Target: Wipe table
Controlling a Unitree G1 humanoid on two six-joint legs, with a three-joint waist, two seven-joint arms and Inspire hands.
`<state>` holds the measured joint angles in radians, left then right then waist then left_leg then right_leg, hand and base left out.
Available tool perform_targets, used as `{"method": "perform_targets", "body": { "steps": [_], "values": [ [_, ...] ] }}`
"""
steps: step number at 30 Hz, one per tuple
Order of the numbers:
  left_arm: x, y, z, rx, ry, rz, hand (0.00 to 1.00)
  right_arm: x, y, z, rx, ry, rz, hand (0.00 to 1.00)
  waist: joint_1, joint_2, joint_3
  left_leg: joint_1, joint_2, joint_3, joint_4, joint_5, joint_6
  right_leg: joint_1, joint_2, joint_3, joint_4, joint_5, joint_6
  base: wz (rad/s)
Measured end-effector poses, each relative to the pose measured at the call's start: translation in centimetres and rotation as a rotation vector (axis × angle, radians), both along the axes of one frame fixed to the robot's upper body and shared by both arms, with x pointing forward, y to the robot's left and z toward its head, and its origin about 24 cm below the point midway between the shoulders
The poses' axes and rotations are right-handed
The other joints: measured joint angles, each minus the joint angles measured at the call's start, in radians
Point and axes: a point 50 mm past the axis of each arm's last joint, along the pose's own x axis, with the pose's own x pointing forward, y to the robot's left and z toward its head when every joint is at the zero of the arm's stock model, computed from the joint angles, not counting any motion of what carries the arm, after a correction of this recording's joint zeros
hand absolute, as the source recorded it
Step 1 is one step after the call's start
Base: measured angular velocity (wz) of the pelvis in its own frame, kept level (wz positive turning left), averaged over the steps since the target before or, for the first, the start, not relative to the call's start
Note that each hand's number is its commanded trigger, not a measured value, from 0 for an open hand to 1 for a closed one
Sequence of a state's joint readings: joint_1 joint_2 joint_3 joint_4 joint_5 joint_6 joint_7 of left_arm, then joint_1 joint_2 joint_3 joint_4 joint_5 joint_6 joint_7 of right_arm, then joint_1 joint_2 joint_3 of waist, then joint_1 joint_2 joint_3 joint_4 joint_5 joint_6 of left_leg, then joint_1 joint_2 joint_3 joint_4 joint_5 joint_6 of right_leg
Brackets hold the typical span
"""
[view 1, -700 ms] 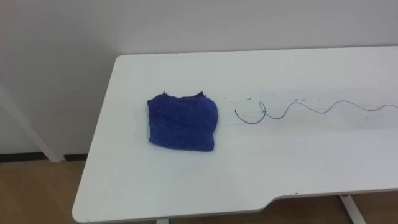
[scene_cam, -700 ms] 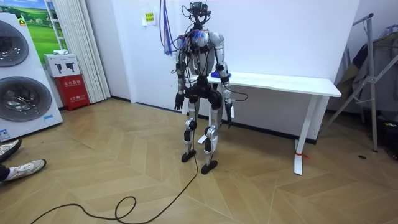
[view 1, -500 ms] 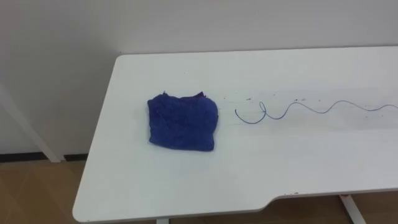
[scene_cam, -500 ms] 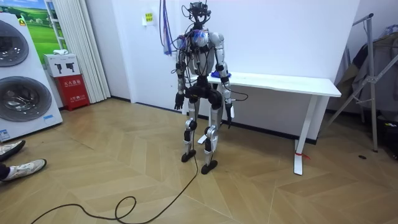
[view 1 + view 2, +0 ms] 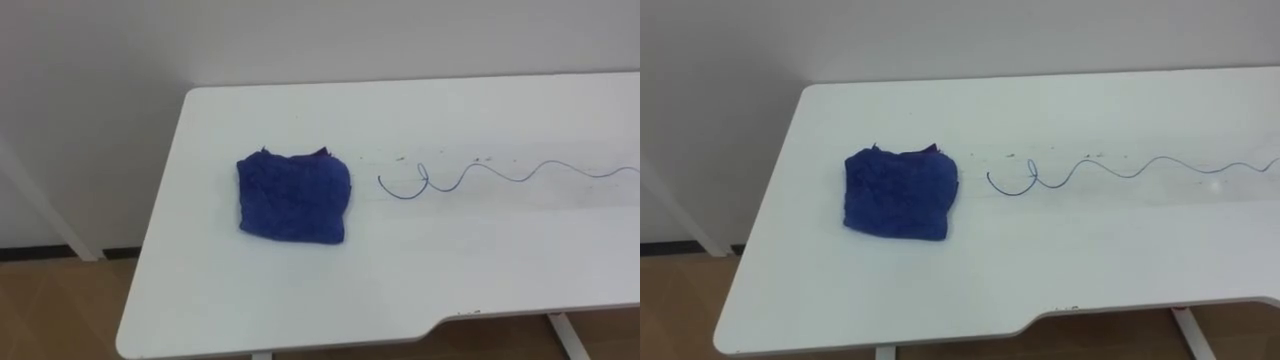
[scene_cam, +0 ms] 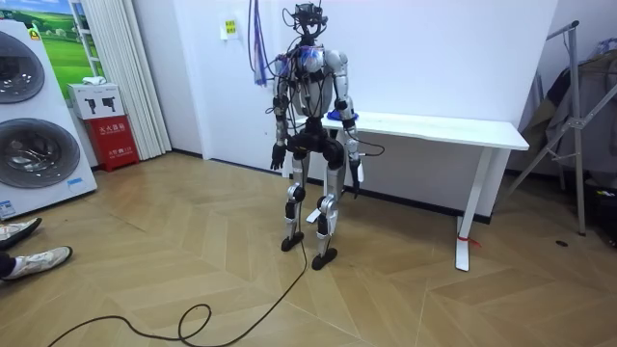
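Note:
A folded dark blue cloth (image 5: 294,197) lies flat near the left end of the white table (image 5: 480,260). Right of it a thin blue wavy pen line (image 5: 470,177) runs across the tabletop toward the right edge. In the room view I stand upright on the wooden floor at the table's (image 6: 453,127) left end, a step back from its front edge. Both arms hang down at my sides, my left hand (image 6: 277,160) and right hand (image 6: 359,181) below table height, away from the cloth (image 6: 347,117).
A white wall runs directly behind the table. The table's front edge has a curved cut-out (image 5: 450,318) toward the right. Washing machines (image 6: 29,125) and a red box (image 6: 116,137) stand at the room view's left, a metal stand (image 6: 571,116) at its right.

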<state>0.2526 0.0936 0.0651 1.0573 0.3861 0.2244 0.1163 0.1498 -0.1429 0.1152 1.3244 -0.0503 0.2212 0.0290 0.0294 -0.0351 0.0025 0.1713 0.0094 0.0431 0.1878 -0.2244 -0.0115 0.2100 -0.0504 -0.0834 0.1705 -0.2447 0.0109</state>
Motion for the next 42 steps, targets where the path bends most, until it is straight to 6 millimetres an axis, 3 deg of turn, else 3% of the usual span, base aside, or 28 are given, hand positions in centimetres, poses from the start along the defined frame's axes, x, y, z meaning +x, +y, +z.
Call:
{"method": "perform_targets", "body": {
  "steps": [5,9,13,15,17,18,21,22,24,26,28,30,32,35,42],
  "values": [
    [-0.3,0.9,0.2,0.024,0.0,0.072,0.0,-1.3,-1.1,0.3,-0.086,-0.034,-0.329,0.0,-0.031,-0.006,0.0009,0.0,0.0,0.0,0.0,0.0,0.0,-0.001,0.0,0.0,-0.004,0.0,0.0,0.0],
    [-0.7,3.0,0.8,0.079,-0.026,0.149,0.0,-1.7,-3.0,0.9,-0.198,-0.103,-0.667,0.0,-0.066,-0.024,0.0013,-0.002,0.0,0.001,-0.001,0.0,0.0,-0.004,0.0,0.0,0.0,-0.001,0.001,-0.01],
    [-0.1,4.4,1.3,0.124,-0.067,0.168,0.0,-0.2,-6.3,2.0,-0.333,-0.184,-0.748,0.0,-0.069,-0.042,0.0017,-0.005,0.001,0.016,-0.004,0.0,0.0,-0.021,0.0,0.016,0.007,0.002,0.004,-0.13],
    [-0.1,4.9,1.5,0.141,-0.077,0.169,0.0,1.9,-8.3,2.8,-0.4,-0.266,-0.73,0.0,-0.067,-0.046,0.0044,-0.005,0.002,0.032,-0.006,0.0,0.001,-0.028,0.001,0.03,0.009,0.003,0.005,-0.19],
    [0.4,5.3,1.8,0.163,-0.104,0.158,0.0,6.4,-10.4,4.3,-0.471,-0.439,-0.717,0.0,-0.068,-0.062,0.0015,-0.02,0.002,0.043,-0.003,-0.002,0.004,-0.053,0.001,0.04,0.018,0.006,0.007,-0.15],
    [0.7,5.4,1.8,0.165,-0.116,0.155,0.0,7.7,-10.9,4.9,-0.486,-0.494,-0.708,0.0,-0.069,-0.064,0.0029,-0.024,0.002,0.044,-0.001,-0.002,0.004,-0.056,0.001,0.04,0.017,0.008,0.008,-0.07],
    [1.3,5.5,2.0,0.165,-0.152,0.145,0.0,15.1,-12.3,9.3,-0.575,-0.83,-0.597,0.0,-0.06,-0.067,-0.0009,-0.037,0.002,0.051,0.002,-0.003,0.005,-0.069,0.002,0.049,0.016,0.016,0.011,-0.08],
    [1.4,5.5,2.0,0.165,-0.159,0.141,0.0,16.1,-12.4,10.2,-0.59,-0.885,-0.572,0.0,-0.057,-0.07,-0.0015,-0.038,0.002,0.052,0.002,-0.003,0.005,-0.07,0.002,0.049,0.018,0.016,0.011,0.0],
    [1.6,5.3,1.9,0.17,-0.167,0.117,0.0,19.8,-11.9,13.7,-0.638,-1.086,-0.454,0.0,-0.048,-0.066,-0.0009,-0.042,0.003,0.053,0.001,-0.003,0.005,-0.074,0.002,0.048,0.016,0.017,0.011,0.0],
    [1.7,5.1,1.9,0.165,-0.163,0.094,0.0,22.3,-11.1,16.0,-0.659,-1.208,-0.347,0.0,-0.046,-0.067,-0.002,-0.044,0.004,0.052,0.002,-0.003,0.005,-0.074,0.002,0.034,0.017,0.017,0.011,0.02],
    [1.6,4.9,1.8,0.157,-0.158,0.08,0.0,24.1,-10.0,18.0,-0.679,-1.305,-0.24,0.0,-0.043,-0.062,-0.0013,-0.045,0.004,0.05,0.002,-0.003,0.005,-0.072,0.0,0.006,0.017,0.017,0.011,0.08],
    [1.8,4.6,1.7,0.152,-0.158,0.062,0.0,25.7,-8.1,20.3,-0.7,-1.42,-0.078,0.0,-0.019,-0.056,0.0005,-0.044,0.005,0.049,0.002,-0.003,0.005,-0.071,0.001,0.001,0.015,0.017,0.011,0.0],
    [1.9,4.3,1.6,0.142,-0.156,0.042,0.0,26.8,-6.5,21.7,-0.687,-1.496,0.028,0.0,-0.004,-0.045,0.0031,-0.044,0.005,0.046,0.001,-0.003,0.005,-0.07,0.0,-0.005,0.016,0.017,0.011,0.03],
    [2.2,4.0,1.6,0.135,-0.159,0.024,0.0,28.5,-4.3,24.0,-0.692,-1.6,0.169,0.0,0.025,-0.034,-0.0006,-0.049,0.005,0.041,-0.001,-0.002,0.005,-0.076,0.001,-0.008,0.017,0.017,0.011,0.02],
    [2.9,3.4,1.5,0.117,-0.174,-0.022,0.0,30.3,1.0,27.8,-0.696,-1.778,0.482,0.0,0.068,-0.049,-0.0036,-0.055,0.007,0.01,0.001,-0.002,0.005,-0.066,0.001,-0.052,0.015,0.017,0.011,0.13]
  ]
}}
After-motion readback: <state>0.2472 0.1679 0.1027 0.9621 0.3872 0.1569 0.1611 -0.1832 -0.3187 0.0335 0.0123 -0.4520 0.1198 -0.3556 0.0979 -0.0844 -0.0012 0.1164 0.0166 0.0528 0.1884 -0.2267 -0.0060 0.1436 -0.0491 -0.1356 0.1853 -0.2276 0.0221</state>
